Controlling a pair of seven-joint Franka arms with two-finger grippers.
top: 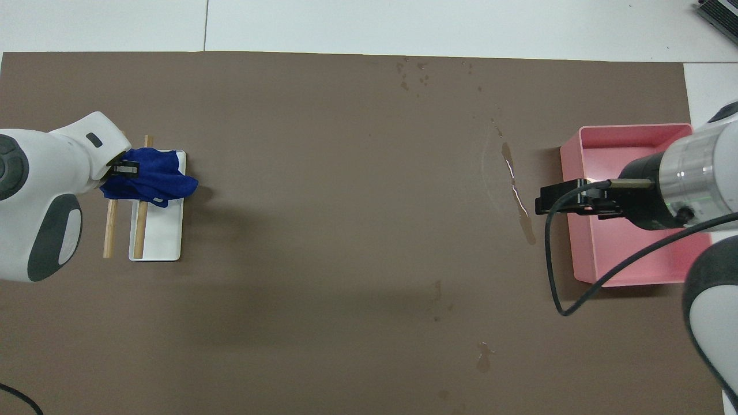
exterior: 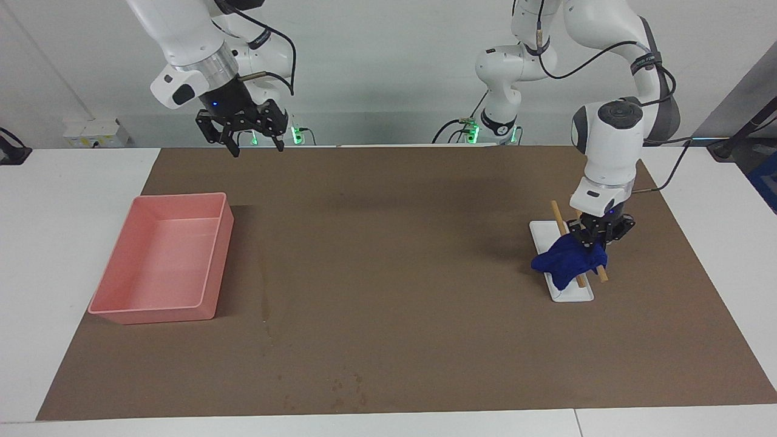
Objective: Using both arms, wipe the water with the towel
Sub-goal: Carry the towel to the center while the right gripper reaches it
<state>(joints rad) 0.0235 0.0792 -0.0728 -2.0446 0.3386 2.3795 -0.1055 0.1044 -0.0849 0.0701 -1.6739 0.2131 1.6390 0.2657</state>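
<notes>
Right now I see a brown mat (exterior: 388, 291) covering most of the white counter (exterior: 61, 200), with a pale wall beyond the arm bases. My landmark is the pink bin (exterior: 164, 258), sitting toward the right arm's end of the mat. Just beside the bin, on its side toward the left arm's end, lies the water (top: 515, 187) — a thin streak whose long axis runs from nearer the robots to farther from them, with small spots scattered farther out. Well apart from the bin, toward the left arm's end, a white tray (exterior: 567, 285) carries two wooden sticks (top: 140, 213). The towel (exterior: 566, 260) is bunched above that tray, draped over the sticks, and my left pincer (exterior: 598, 240) is down on it, fingers closed into the cloth. My right pincer (exterior: 249, 130) waits in the air over the bin's edge — its fingers spread apart, holding nothing.
</notes>
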